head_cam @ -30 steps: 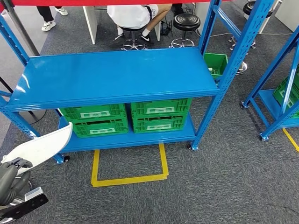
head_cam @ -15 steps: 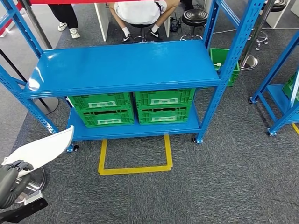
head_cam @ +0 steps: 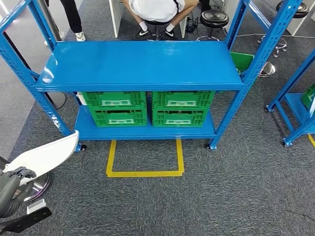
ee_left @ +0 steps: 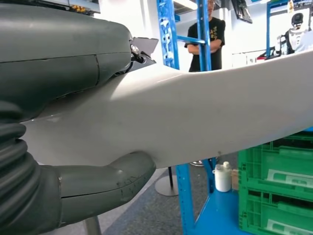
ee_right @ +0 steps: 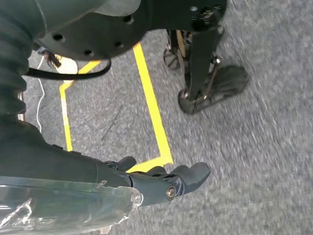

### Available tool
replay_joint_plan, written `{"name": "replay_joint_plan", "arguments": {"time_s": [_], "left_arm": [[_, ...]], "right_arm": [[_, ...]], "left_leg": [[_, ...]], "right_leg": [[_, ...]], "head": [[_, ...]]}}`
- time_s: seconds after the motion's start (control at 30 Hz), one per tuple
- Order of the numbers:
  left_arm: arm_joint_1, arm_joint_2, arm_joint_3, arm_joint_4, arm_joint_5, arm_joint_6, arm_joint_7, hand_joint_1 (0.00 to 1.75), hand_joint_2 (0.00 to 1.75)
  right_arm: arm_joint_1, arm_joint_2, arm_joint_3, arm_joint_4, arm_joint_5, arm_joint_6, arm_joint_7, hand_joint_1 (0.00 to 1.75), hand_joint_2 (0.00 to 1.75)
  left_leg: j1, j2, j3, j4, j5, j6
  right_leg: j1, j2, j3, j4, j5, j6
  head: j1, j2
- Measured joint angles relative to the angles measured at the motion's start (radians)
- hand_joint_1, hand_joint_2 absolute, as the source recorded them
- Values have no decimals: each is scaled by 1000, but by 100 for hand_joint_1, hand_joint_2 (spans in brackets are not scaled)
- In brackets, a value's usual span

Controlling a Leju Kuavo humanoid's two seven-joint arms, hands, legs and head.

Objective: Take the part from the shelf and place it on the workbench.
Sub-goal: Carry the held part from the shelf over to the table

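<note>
While the whole head view has shifted over the last second, the change reads as the robot's own movement and not any movement of the goods: the blue steel shelf unit (head_cam: 141, 64) now sits more squarely ahead and a little further off, and the yellow tape rectangle on the grey carpet (head_cam: 144, 158) lies centred below it. The four green slatted plastic crates (head_cam: 148, 108) on the lower shelf keep the same arrangement. The judgement is that the part is already off the shelf and the carry stage is under way; no table appears ahead, so the placing is not yet done.

The long white curved plastic part (head_cam: 44, 155) is held low at the robot's left side, its free end pointing up towards the shelf's near left leg, apart from it. The left robot hand (head_cam: 13, 189) is closed on the part's near end: in the left wrist view the thick grey thumb (ee_left: 107, 181) presses one face of it and the hand's grey cover (ee_left: 66, 58) lies against the other.

The right robot hand (ee_right: 162, 181) hangs over the carpet holding nothing, its dark fingers extended and apparently only slightly apart, though the close angle leaves this uncertain.
</note>
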Motion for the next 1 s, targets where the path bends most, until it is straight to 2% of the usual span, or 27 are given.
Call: {"name": "replay_joint_plan", "arguments": {"time_s": [0.03, 0.07, 0.1, 0.13, 0.17, 0.2, 0.23, 0.27, 0.3, 0.4, 0.43, 0.47, 0.57, 0.6, 0.63, 0.67, 0.73, 0.77, 0.8, 0.83, 0.9, 0.97, 1.0], "left_arm": [[0, 0, -2, 0, 0, 0, 0, 175, 175], [1, 0, -4, 0, -1, -1, 0, 175, 175], [2, 0, -6, 0, -2, -1, 0, 175, 175], [2, 0, -8, 0, -3, -2, 0, 175, 175], [3, 0, -9, 0, -4, -2, 0, 175, 175], [3, 0, -9, 0, -5, -2, 0, 175, 175], [2, 1, -9, 0, -5, -2, 0, 175, 175], [2, 2, -9, 0, -5, -2, 0, 175, 175], [2, 3, -10, 0, -5, -2, 0, 175, 175], [3, 8, -10, 0, -5, -2, -1, 175, 175], [3, 10, -10, 0, -5, -2, -1, 175, 175], [3, 12, -9, 0, -5, -2, -1, 175, 175], [3, 14, -10, 1, -5, -2, -2, 175, 175], [4, 14, -11, 1, -5, -2, -2, 175, 175], [5, 14, -11, 1, -5, -2, -2, 175, 175], [5, 14, -11, 1, -5, -2, -2, 175, 175], [4, 15, -11, 1, -5, -2, -2, 175, 175], [2, 15, -11, 1, -5, -2, -2, 175, 175], [1, 16, -12, 1, -5, -2, -2, 175, 175], [1, 16, -12, 1, -5, -2, -2, 175, 175], [4, 16, -13, 1, -5, -3, -2, 175, 175], [3, 16, -14, 1, -6, -3, -2, 175, 175], [1, 16, -15, 1, -6, -3, -2, 175, 175]], "right_arm": [[0, 0, 1, 0, 0, 0, 0, 0, 175], [1, 0, 2, 0, 0, 1, 0, 0, 175], [2, 0, 2, 0, 0, 1, 0, 0, 175], [3, 0, 2, 0, -1, 2, -1, 0, 175], [3, 0, 3, 0, -1, 3, -1, 0, 175], [3, 0, 3, 0, -1, 4, -1, 0, 175], [2, 0, 3, 0, -1, 5, -1, 0, 175], [1, 0, 4, 0, -1, 5, -1, 0, 175], [1, 0, 4, 0, -1, 4, -1, 0, 175], [1, 0, 4, 0, -1, 2, -1, 0, 175], [0, 0, 4, 0, -1, 2, -2, 0, 175], [0, 0, 5, 0, -1, 2, -2, 0, 175], [1, 0, 6, 0, 0, 1, -3, 0, 175], [1, 0, 8, 0, 0, 0, -4, 0, 175], [1, 0, 10, 0, 0, 0, -4, 0, 175], [1, 0, 12, 0, 0, 0, -5, 0, 175], [0, 0, 15, 0, 0, -1, -6, 0, 175], [0, -1, 17, 0, 0, -2, -7, 0, 175], [-1, -1, 18, 0, 0, -2, -8, 0, 175], [-1, -2, 20, 0, 0, -2, -9, 0, 175], [-3, -2, 22, 0, 0, -2, -10, 0, 175], [-4, -2, 23, 0, 0, -2, -11, 0, 175], [-4, -2, 25, 0, -1, -2, -11, 0, 175]], "left_leg": [[-2, -1, -3, 0, 2, 4], [-4, -1, -5, 0, 3, 6], [-5, -3, -7, 1, 4, 7], [-6, -4, -7, 1, 5, 7], [-7, -6, -6, 1, 5, 6], [-7, -8, -5, 2, 6, 4], [-9, -10, -5, 3, 6, 1], [-10, -12, -7, 5, 7, -3], [-11, -13, -10, 6, 8, -9], [-8, -16, -19, 10, 11, -26], [-8, -16, -27, 25, -2, -32], [-7, -16, -45, 61, -26, -37], [-4, -14, -140, 259, -123, -48], [-4, -14, -161, 300, -132, -50], [-3, -12, -162, 303, -121, -51], [-3, -8, -142, 266, -92, -52], [-4, 24, -68, 126, -23, -53], [-4, 39, -38, 66, -4, -49], [-6, 50, -22, 30, 4, -43], [-7, 51, -19, 17, 3, -35], [-7, 33, -25, 15, 5, -18], [-4, 17, -26, 13, 9, -5], [-3, 9, -27, 13, 10, -1]], "right_leg": [[0, 1, -36, 76, -34, 1], [0, 1, -66, 138, -55, 1], [1, 1, -80, 168, -57, 0], [1, 2, -74, 156, -39, -2], [2, 2, -48, 103, -6, -6], [1, 6, -10, 27, 33, -10], [1, 11, 26, -46, 59, -13], [1, 16, 52, -98, 76, -16], [2, 20, 63, -124, 81, -18], [4, 16, 58, -129, 85, -33], [2, 12, 57, -131, 88, -39], [0, 8, 55, -134, 91, -44], [-1, -9, 48, -135, 94, -51], [-1, -16, 46, -135, 94, -51], [-1, -23, 46, -135, 94, -51], [-2, -30, 46, -135, 94, -50], [0, -45, 49, -132, 92, -43], [3, -51, 49, -129, 90, -38], [6, -57, 48, -127, 88, -33], [9, -65, 47, -124, 87, -28], [9, -77, 46, -122, 84, -18], [5, -53, 30, -83, 54, -7], [3, -32, 6, -31, 24, -3]], "head": [[1, 0], [2, 0], [2, 0], [2, 0], [2, 0], [2, 0], [2, 0], [1, 0], [1, 0], [1, 0], [-2, 0], [-4, 0], [-10, 0], [-10, 0], [-10, 0], [-10, 0], [-11, 0], [-13, 0], [-13, 0], [-13, 0], [-10, 0], [-7, 0], [-4, 0]]}}
